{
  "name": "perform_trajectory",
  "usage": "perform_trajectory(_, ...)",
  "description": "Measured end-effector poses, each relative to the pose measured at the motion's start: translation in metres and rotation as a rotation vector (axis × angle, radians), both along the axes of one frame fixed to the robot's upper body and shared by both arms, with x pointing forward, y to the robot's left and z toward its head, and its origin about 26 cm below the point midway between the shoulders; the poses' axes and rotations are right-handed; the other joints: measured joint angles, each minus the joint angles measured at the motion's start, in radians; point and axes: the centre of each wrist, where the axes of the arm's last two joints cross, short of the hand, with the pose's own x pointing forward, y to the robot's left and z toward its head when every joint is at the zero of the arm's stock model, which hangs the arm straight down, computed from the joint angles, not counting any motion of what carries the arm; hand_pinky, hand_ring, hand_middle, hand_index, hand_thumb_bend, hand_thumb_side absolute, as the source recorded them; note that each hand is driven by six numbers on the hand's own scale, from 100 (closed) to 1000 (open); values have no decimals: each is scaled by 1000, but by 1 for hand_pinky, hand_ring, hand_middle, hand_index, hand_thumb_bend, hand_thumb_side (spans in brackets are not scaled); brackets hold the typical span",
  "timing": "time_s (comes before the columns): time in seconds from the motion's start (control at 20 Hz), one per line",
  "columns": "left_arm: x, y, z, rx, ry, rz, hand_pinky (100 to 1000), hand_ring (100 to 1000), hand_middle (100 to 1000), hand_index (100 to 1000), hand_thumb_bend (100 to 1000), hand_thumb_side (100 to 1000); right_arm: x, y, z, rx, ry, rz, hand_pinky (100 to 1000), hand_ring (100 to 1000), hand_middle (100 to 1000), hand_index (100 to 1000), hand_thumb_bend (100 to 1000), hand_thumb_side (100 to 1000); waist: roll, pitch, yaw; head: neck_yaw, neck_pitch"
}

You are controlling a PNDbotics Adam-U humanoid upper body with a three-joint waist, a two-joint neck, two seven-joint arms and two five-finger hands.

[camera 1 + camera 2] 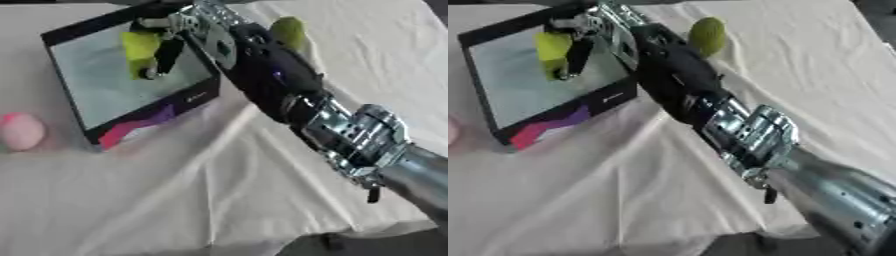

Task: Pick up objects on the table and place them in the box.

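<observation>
White, rumpled cloth (219,200) covers the whole table, creased in long folds toward me; on it, at the far left, sits the box (66,87), a shallow dark-walled tray with a pale floor and a pink and purple patch on its near wall. I have the right arm stretched across from the lower right, and my right hand (166,30) hangs over the box's far side, fingers curled round a yellow-green block (140,52) that dangles above the pale floor; whether the block's lower end touches the floor I cannot tell. I judge this to be the placing step for that block; what comes next, as I read it, is to relax the fingers so it drops inside the walls, then lift the hand straight up clear of the rim before swinging away. Two things are still outside: a green rounded object (707,35) on the cloth just beyond the forearm, and a pink rounded object (21,131) near the box's left side, at the frame's edge; either could be the following pick. My left hand shows in neither view. The forearm hides the box's right corner and part of the green object; the fingertips blur into the block, so I cannot make out exactly how the thumb sits on it.
</observation>
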Motion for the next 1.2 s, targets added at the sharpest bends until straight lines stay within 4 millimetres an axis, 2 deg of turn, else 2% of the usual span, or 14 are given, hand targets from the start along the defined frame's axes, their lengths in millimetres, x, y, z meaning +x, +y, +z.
perform_trajectory(0.05, 0, 0, 0, 0, 0, 0, 813, 854, 772, 760, 100, 696, 0, 0, 0, -2, -1, 0, 847, 815, 713, 876, 154, 346, 0, 0, 0, 0, 0)
perform_trajectory(0.2, 0, 0, 0, 0, 0, 0, 813, 854, 772, 760, 100, 697, 0, 0, 0, -5, -2, 6, 877, 855, 765, 916, 176, 329, 0, 0, 0, 0, 0)
perform_trajectory(0.25, 0, 0, 0, 0, 0, 0, 813, 855, 772, 760, 100, 697, 0, 0, -1, -5, -2, 8, 892, 867, 783, 929, 218, 319, 0, 0, 0, 0, 0)
perform_trajectory(0.45, 0, 0, 0, 1, 1, -1, 813, 855, 772, 760, 100, 697, -2, 0, 2, 10, -24, 19, 912, 873, 807, 951, 306, 289, 0, 0, -1, 0, 0)
perform_trajectory(0.6, 0, 0, 0, 2, 2, -2, 813, 856, 772, 760, 100, 697, -3, 1, 4, 29, -41, 28, 928, 880, 824, 966, 405, 265, 0, 0, -1, 1, 0)
perform_trajectory(0.7, 0, 0, 0, 2, 2, -2, 813, 856, 772, 760, 100, 697, -3, 1, 5, 36, -48, 37, 933, 880, 831, 974, 435, 267, 0, 0, -1, 1, 0)
perform_trajectory(0.75, 0, 0, 0, 2, 2, -2, 813, 856, 772, 760, 100, 697, -4, 2, 5, 40, -49, 41, 940, 885, 840, 979, 447, 299, 0, 0, -1, 0, 0)
perform_trajectory(1.0, 0, 0, 0, 2, 1, -2, 814, 851, 773, 761, 100, 697, -4, 1, 5, 53, -49, 48, 964, 896, 865, 1000, 442, 426, 0, 0, 0, 0, 0)
perform_trajectory(1.2, 0, 0, 0, 2, 1, -2, 814, 849, 773, 761, 100, 697, -3, 0, 4, 66, -44, 51, 963, 888, 865, 1000, 421, 400, 0, 0, 0, -2, 0)
